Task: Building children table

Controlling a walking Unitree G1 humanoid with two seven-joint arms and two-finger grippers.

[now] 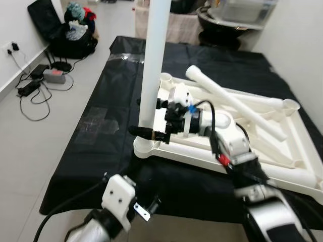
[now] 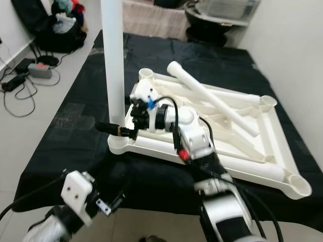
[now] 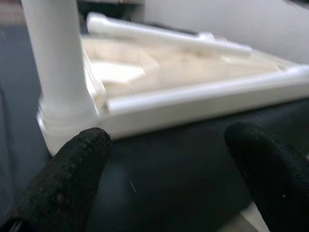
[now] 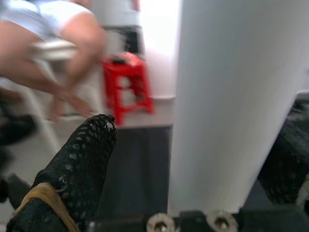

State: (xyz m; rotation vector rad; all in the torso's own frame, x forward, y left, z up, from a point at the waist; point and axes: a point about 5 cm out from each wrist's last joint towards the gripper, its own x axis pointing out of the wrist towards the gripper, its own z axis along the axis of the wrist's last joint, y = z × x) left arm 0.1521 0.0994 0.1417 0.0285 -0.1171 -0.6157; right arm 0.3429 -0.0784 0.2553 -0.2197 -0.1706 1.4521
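Note:
A white children's table top (image 1: 202, 156) lies upside down on a black-covered table (image 1: 101, 126). One white leg (image 1: 154, 60) stands upright in its near-left corner socket (image 1: 144, 146). Three loose white legs (image 1: 227, 96) lie on the underside, one of them diagonally. My right gripper (image 1: 149, 132) reaches across the top to the foot of the upright leg, with the leg (image 4: 231, 96) between its open fingers; one finger (image 4: 77, 164) stands clear of it. My left gripper (image 3: 169, 159) hovers low at the table's near edge, open and holding nothing, facing that corner.
The cloth's near edge drops to the floor by my left arm (image 1: 118, 194). Cables and a power strip (image 1: 53, 75) lie on the floor to the left, a black bag (image 1: 70, 30) beyond. A seated person (image 4: 48, 38) and a red stool (image 4: 128, 77) are nearby.

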